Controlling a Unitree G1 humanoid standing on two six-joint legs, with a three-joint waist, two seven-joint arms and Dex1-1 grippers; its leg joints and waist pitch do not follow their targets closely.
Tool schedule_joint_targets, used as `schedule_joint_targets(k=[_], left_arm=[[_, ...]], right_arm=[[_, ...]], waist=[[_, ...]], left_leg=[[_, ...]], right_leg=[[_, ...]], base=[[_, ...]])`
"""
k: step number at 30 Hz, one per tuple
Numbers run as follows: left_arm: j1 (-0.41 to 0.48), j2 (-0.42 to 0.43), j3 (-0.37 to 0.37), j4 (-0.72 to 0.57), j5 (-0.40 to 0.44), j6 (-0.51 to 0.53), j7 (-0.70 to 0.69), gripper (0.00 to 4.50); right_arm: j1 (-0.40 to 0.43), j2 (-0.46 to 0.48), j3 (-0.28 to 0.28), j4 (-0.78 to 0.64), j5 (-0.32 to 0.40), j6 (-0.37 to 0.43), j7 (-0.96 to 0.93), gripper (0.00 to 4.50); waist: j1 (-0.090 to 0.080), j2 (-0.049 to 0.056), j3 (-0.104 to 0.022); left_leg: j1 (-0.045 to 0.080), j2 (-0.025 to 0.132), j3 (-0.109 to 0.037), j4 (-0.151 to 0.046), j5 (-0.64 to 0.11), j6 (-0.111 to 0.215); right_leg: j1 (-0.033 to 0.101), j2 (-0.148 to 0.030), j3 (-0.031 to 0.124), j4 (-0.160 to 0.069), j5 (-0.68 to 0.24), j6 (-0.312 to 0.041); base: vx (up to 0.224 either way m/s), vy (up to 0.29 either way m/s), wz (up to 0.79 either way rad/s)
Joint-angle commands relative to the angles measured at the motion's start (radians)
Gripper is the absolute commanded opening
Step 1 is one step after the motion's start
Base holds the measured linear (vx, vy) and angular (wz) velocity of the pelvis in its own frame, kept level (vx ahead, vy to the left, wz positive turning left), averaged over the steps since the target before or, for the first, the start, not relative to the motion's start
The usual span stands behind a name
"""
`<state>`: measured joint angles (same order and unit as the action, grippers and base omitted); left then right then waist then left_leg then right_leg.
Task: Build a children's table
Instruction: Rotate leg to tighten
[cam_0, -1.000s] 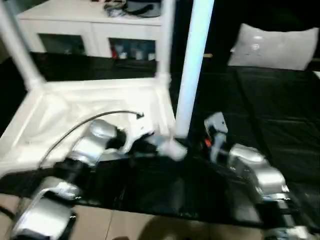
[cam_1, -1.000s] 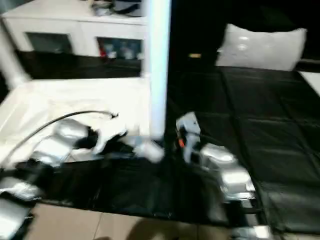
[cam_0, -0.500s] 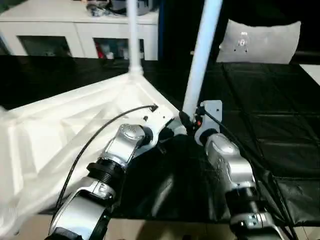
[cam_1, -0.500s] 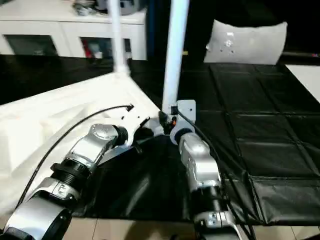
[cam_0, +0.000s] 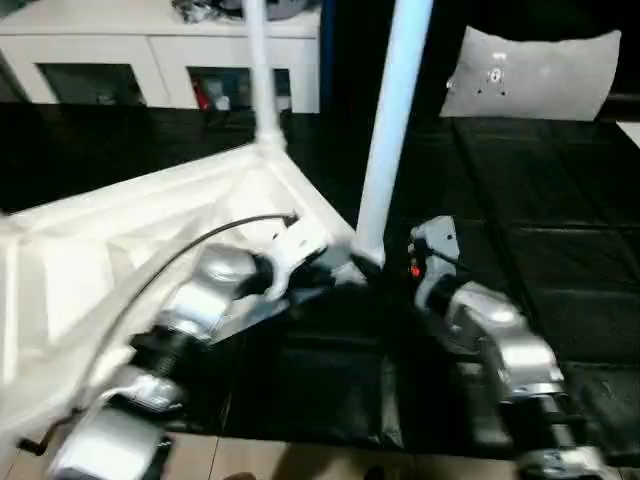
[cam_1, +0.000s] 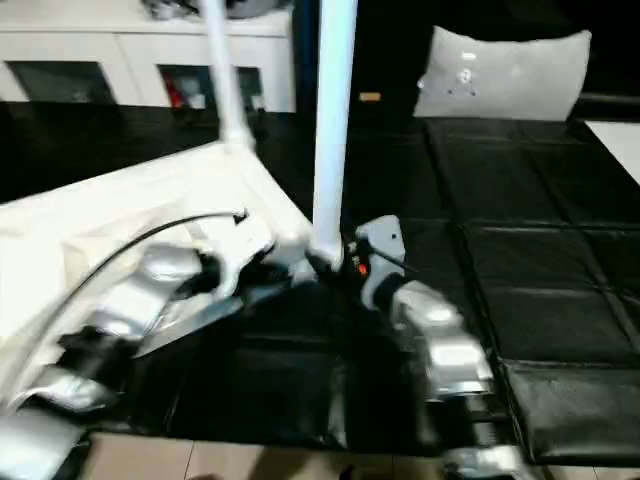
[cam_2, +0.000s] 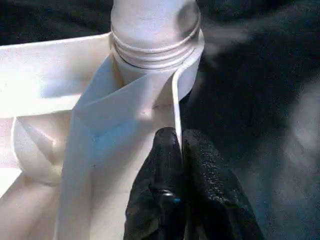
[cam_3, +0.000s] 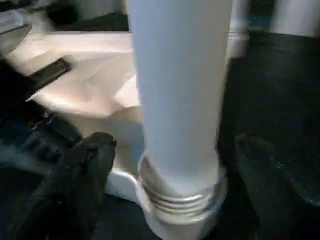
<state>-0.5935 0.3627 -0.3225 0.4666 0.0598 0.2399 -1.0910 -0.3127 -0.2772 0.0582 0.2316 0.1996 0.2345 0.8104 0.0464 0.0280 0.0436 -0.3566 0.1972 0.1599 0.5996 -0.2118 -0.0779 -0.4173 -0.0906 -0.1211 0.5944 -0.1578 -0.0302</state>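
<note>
Upturned table top (cam_0: 150, 240) on black mat (cam_0: 560, 220), rim pinched by closed left gripper (cam_2: 180, 145) to steady corner socket (cam_2: 150, 75); leg (cam_3: 177, 100) upright in socket, ringed collar at its base, flanked by open, empty right gripper (cam_3: 170, 170), likely for screwing.

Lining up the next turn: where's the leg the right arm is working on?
In the left eye view, the leg stands upright in the tabletop near corner socket, just ahead of the right claw.

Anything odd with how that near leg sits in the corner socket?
No. The near leg stands upright in the corner socket: the rings are its base collar. The left end effector pinches the tabletop's rim; the right end effector straddles the leg, open.
</note>
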Motion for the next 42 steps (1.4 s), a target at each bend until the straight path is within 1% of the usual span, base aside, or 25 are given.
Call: schedule_joint_targets(k=[1, 2, 3, 4, 5, 7, 9, 10, 12, 14, 15, 16, 18, 20, 21, 24, 26, 30, 33, 34, 35, 38, 39, 40, 42], left_arm=[[0.002, 0.03, -0.025, -0.025, 0.007, -0.04, -0.074, 0.0], [0.002, 0.034, -0.026, -0.026, 0.008, -0.044, -0.077, 0.0], [0.002, 0.048, -0.024, -0.018, 0.016, -0.059, -0.077, 0.0], [0.002, 0.049, -0.024, -0.017, 0.017, -0.061, -0.077, 0.0], [0.003, 0.055, -0.024, -0.013, 0.016, -0.069, -0.075, 0.0], [0.006, 0.057, -0.024, -0.018, 0.014, -0.052, -0.063, 0.0], [0.007, 0.053, -0.019, -0.019, 0.007, -0.032, -0.055, 0.0], [0.007, 0.038, -0.004, -0.019, -0.01, 0.013, -0.043, 0.0], [0.004, 0.025, 0.008, -0.016, -0.023, 0.042, -0.039, 0.0], [0.002, 0.015, 0.016, -0.008, -0.031, 0.041, -0.034, 0.43], [0.0, 0.008, 0.02, -0.002, -0.036, 0.03, -0.03, 0.54], [-0.003, -0.009, 0.026, 0.021, -0.036, 0.0, -0.006, 0.57], [-0.002, -0.017, 0.023, 0.043, -0.02, -0.035, 0.029, 0.64], [-0.001, -0.026, 0.028, 0.056, -0.017, -0.047, 0.053, 0.96], [0.0, -0.029, 0.027, 0.059, -0.017, -0.042, 0.059, 0.96], [0.004, -0.029, 0.022, 0.059, -0.014, -0.041, 0.055, 0.96], [0.005, -0.026, 0.018, 0.061, -0.009, -0.045, 0.052, 0.96], [0.008, 0.007, -0.014, 0.075, 0.02, -0.055, 0.025, 0.96], [0.009, 0.029, -0.029, 0.071, 0.039, -0.039, 0.03, 0.96], [0.009, 0.032, -0.027, 0.067, 0.038, -0.026, 0.032, 0.96], [0.008, 0.034, -0.024, 0.064, 0.037, -0.015, 0.034, 0.67], [0.007, 0.031, -0.013, 0.061, 0.028, -0.016, 0.039, 0.56], [0.007, 0.026, -0.006, 0.059, 0.017, -0.022, 0.035, 0.48], [0.008, 0.023, -0.005, 0.059, 0.013, -0.028, 0.032, 0.24], [0.011, 0.017, -0.002, 0.059, 0.003, -0.04, 0.026, 0.16]], right_arm=[[0.01, -0.026, 0.02, -0.035, 0.016, 0.005, 0.085, 4.48], [0.013, -0.031, 0.022, -0.037, 0.017, 0.007, 0.094, 4.48], [0.04, -0.07, 0.046, -0.066, 0.026, 0.015, 0.163, 4.48], [0.044, -0.075, 0.05, -0.07, 0.027, 0.015, 0.173, 4.48], [0.06, -0.098, 0.069, -0.086, 0.031, 0.014, 0.212, 4.48], [0.072, -0.11, 0.078, -0.099, 0.039, 0.013, 0.226, 4.48], [0.077, -0.116, 0.083, -0.106, 0.043, 0.016, 0.231, 4.48], [0.086, -0.121, 0.09, -0.114, 0.042, 0.015, 0.236, 4.48], [0.088, -0.119, 0.09, -0.11, 0.032, 0.007, 0.23, 4.48], [0.09, -0.118, 0.092, -0.109, 0.027, 0.004, 0.227, 4.5], [0.09, -0.117, 0.092, -0.109, 0.025, 0.002, 0.225, 4.5], [0.095, -0.118, 0.097, -0.115, 0.027, 0.002, 0.223, 4.5], [0.098, -0.12, 0.1, -0.12, 0.027, 0.003, 0.222, 4.5], [0.101, -0.12, 0.098, -0.122, 0.03, 0.004, 0.221, 4.5], [0.103, -0.123, 0.101, -0.125, 0.032, 0.005, 0.219, 4.5], [0.105, -0.126, 0.104, -0.128, 0.029, 0.003, 0.216, 4.5], [0.105, -0.127, 0.104, -0.128, 0.029, 0.003, 0.215, 4.5], [0.106, -0.133, 0.112, -0.124, 0.02, -0.007, 0.215, 4.5], [0.105, -0.132, 0.112, -0.124, 0.023, -0.008, 0.209, 4.5], [0.104, -0.132, 0.112, -0.123, 0.024, -0.008, 0.209, 4.5], [0.103, -0.132, 0.112, -0.122, 0.024, -0.009, 0.208, 4.5], [0.1, -0.132, 0.114, -0.12, 0.023, -0.011, 0.209, 4.5], [0.096, -0.132, 0.113, -0.118, 0.023, -0.012, 0.209, 4.5], [0.095, -0.133, 0.114, -0.116, 0.022, -0.014, 0.21, 4.5], [0.09, -0.135, 0.114, -0.115, 0.022, -0.018, 0.213, 4.5]], waist=[[0.003, -0.006, -0.049], [0.004, -0.006, -0.049], [0.008, -0.01, -0.05], [0.01, -0.011, -0.051], [0.014, -0.008, -0.052], [0.015, -0.012, -0.055], [0.014, -0.014, -0.055], [0.014, -0.012, -0.056], [0.016, -0.013, -0.056], [0.017, -0.012, -0.056], [0.017, -0.015, -0.056], [0.018, -0.013, -0.056], [0.017, -0.015, -0.057], [0.018, -0.016, -0.059], [0.017, -0.018, -0.059], [0.015, -0.017, -0.058], [0.015, -0.017, -0.057], [0.013, -0.015, -0.056], [0.013, -0.015, -0.055], [0.013, -0.017, -0.056], [0.013, -0.017, -0.054], [0.009, -0.018, -0.053], [0.009, -0.02, -0.053], [0.009, -0.02, -0.052], [0.008, -0.018, -0.053]], left_leg=[[0.004, 0.028, 0.001, -0.073, -0.216, 0.073], [0.005, 0.026, 0.0, -0.075, -0.227, 0.066], [0.009, 0.025, -0.001, -0.075, -0.23, 0.058], [0.009, 0.025, 0.0, -0.075, -0.226, 0.058], [0.009, 0.028, -0.002, -0.076, -0.225, 0.058], [0.002, 0.028, -0.003, -0.077, -0.202, 0.06], [0.0, 0.026, -0.003, -0.076, -0.19, 0.061], [0.001, 0.027, -0.002, -0.076, -0.184, 0.059], [0.001, 0.024, -0.001, -0.074, -0.175, 0.061], [0.001, 0.024, 0.0, -0.073, -0.173, 0.064], [0.0, 0.024, 0.0, -0.073, -0.173, 0.065], [-0.002, 0.023, -0.001, -0.073, -0.171, 0.066], [-0.004, 0.022, -0.002, -0.072, -0.167, 0.07], [-0.005, 0.023, -0.002, -0.072, -0.158, 0.073], [-0.007, 0.022, -0.002, -0.071, -0.155, 0.074], [-0.004, 0.022, -0.001, -0.071, -0.158, 0.077], [-0.005, 0.022, -0.001, -0.072, -0.162, 0.075], [-0.005, 0.023, -0.004, -0.075, -0.174, 0.069], [-0.004, 0.023, -0.003, -0.075, -0.178, 0.068], [-0.004, 0.024, -0.004, -0.075, -0.176, 0.066], [-0.004, 0.023, -0.003, -0.075, -0.178, 0.067], [-0.004, 0.02, -0.003, -0.074, -0.19, 0.065], [-0.004, 0.02, -0.003, -0.074, -0.19, 0.065], [-0.005, 0.019, -0.003, -0.074, -0.191, 0.065], [-0.004, 0.02, -0.003, -0.073, -0.193, 0.065]], right_leg=[[0.063, -0.06, 0.055, -0.095, -0.431, -0.121], [0.065, -0.06, 0.053, -0.099, -0.46, -0.112], [0.065, -0.06, 0.053, -0.101, -0.485, -0.095], [0.064, -0.06, 0.054, -0.103, -0.485, -0.091], [0.064, -0.06, 0.054, -0.101, -0.476, -0.093], [0.07, -0.061, 0.054, -0.096, -0.443, -0.098], [0.07, -0.06, 0.053, -0.094, -0.428, -0.104], [0.069, -0.06, 0.055, -0.094, -0.421, -0.109], [0.069, -0.06, 0.055, -0.094, -0.419, -0.112], [0.068, -0.06, 0.053, -0.096, -0.425, -0.111], [0.069, -0.06, 0.053, -0.096, -0.427, -0.109], [0.07, -0.059, 0.052, -0.096, -0.428, -0.107], [0.071, -0.058, 0.05, -0.098, -0.425, -0.1], [0.072, -0.058, 0.051, -0.095, -0.406, -0.098], [0.074, -0.058, 0.05, -0.094, -0.401, -0.098], [0.07, -0.058, 0.05, -0.098, -0.418, -0.096], [0.071, -0.058, 0.049, -0.099, -0.427, -0.094], [0.07, -0.059, 0.049, -0.1, -0.446, -0.08], [0.069, -0.059, 0.05, -0.101, -0.443, -0.085], [0.07, -0.059, 0.05, -0.099, -0.442, -0.086], [0.069, -0.059, 0.049, -0.1, -0.448, -0.085], [0.069, -0.06, 0.047, -0.106, -0.487, -0.073], [0.068, -0.06, 0.047, -0.107, -0.498, -0.067], [0.068, -0.06, 0.047, -0.107, -0.503, -0.065], [0.067, -0.06, 0.046, -0.109, -0.504, -0.063]], base=[[0.0, 0.0, 0.0], [0.0, 0.0, 0.0], [0.0, 0.0, 0.0], [0.0, 0.0, 0.0], [0.0, 0.0, 0.0], [0.0, 0.0, 0.0], [0.0, 0.0, 0.0], [0.0, 0.0, 0.0], [0.0, 0.0, 0.0], [0.0, 0.0, 0.0], [0.0, 0.0, 0.0], [0.0, 0.0, 0.0], [0.0, 0.0, 0.0], [0.0, 0.0, 0.0], [0.0, 0.0, 0.0], [0.0, 0.0, 0.0], [0.0, 0.0, 0.0], [0.0, 0.0, 0.0], [0.0, 0.0, 0.0], [0.0, 0.0, 0.0], [0.0, 0.0, 0.0], [0.0, 0.0, 0.0], [0.0, 0.0, 0.0], [0.0, 0.0, 0.0], [0.0, 0.0, 0.0]])
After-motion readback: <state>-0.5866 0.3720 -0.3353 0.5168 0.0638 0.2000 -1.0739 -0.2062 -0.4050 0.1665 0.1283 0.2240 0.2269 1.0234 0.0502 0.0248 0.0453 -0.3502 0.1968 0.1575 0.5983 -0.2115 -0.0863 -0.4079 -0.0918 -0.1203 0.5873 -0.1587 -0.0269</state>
